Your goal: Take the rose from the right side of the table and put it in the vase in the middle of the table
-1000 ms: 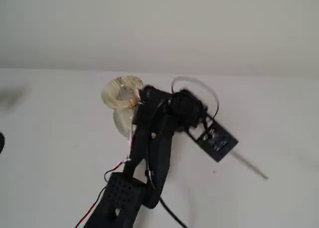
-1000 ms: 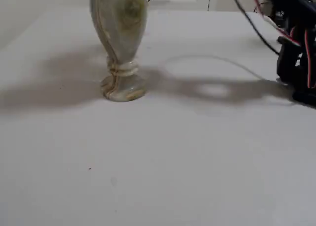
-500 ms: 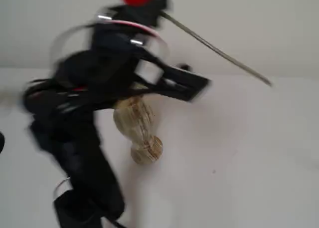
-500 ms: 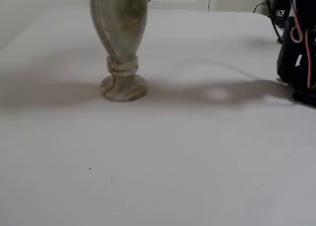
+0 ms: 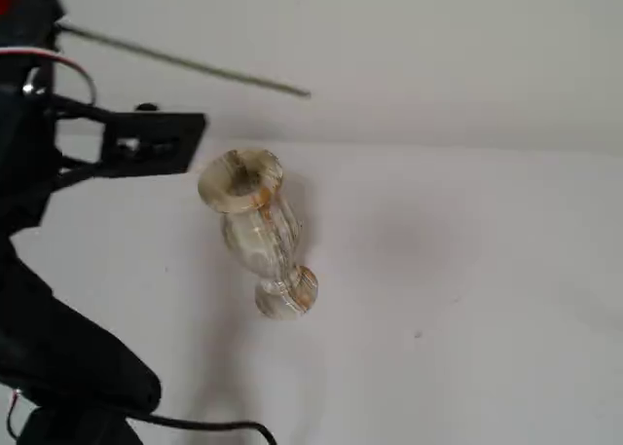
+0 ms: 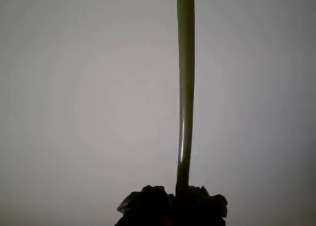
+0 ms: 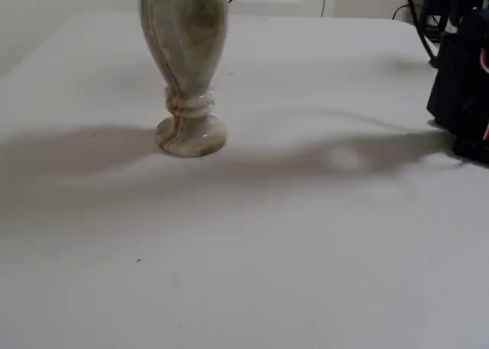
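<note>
1. The rose is held off the table, up in the air at the top left of a fixed view. Only a scrap of red bloom is seen at that view's top left corner; the thin stem runs out to the right and slightly down, ending free above and to the right of the vase.
2. In the wrist view the stem rises straight from the gripper at the bottom edge. The jaws are seen clamped on the stem near the bloom end, so the rose is judged gripped, not resting on anything.
3. The grip near the bloom is judged deliberate: the long stem is left free as the end to be fed into the vase.
4. The vase stands upright on its small round foot, mid-table, mouth open and unobstructed. Its top is cut off in the low fixed view.
5. The stem is near horizontal now, so it is judged that it must be tipped tip-down before insertion; the task is about halfway done.
6. Open room: bare white tabletop is seen on every side of the vase, with only the arm near it. The arm's dark body sits at the left of a fixed view, close beside the vase rim.
7. Risk judged: narrow foot, tall body; a sideways knock from stem or arm could topple the vase.
</note>
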`<state>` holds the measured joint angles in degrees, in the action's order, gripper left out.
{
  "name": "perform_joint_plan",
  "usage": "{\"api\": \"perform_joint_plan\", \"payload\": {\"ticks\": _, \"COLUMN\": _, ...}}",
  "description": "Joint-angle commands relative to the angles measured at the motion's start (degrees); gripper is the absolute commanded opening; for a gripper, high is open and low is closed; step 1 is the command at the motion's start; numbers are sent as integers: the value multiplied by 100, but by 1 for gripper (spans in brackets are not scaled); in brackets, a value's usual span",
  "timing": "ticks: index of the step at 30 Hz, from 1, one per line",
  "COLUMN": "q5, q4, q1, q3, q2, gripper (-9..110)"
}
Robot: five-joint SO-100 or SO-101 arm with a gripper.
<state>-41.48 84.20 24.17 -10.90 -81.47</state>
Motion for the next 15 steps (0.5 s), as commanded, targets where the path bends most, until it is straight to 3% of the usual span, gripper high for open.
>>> {"api": "perform_joint_plan", "payload": {"ticks": 1, "q5": -501, "q4": 44, "q1": 193, "q3": -193, "q2": 88, "gripper": 0}}
{"api": "perform_joint_plan", "payload": {"ticks": 15, "q5": -1371, "q4": 53, "q1": 185, "q3": -220, "q2": 1107, "gripper": 0}}
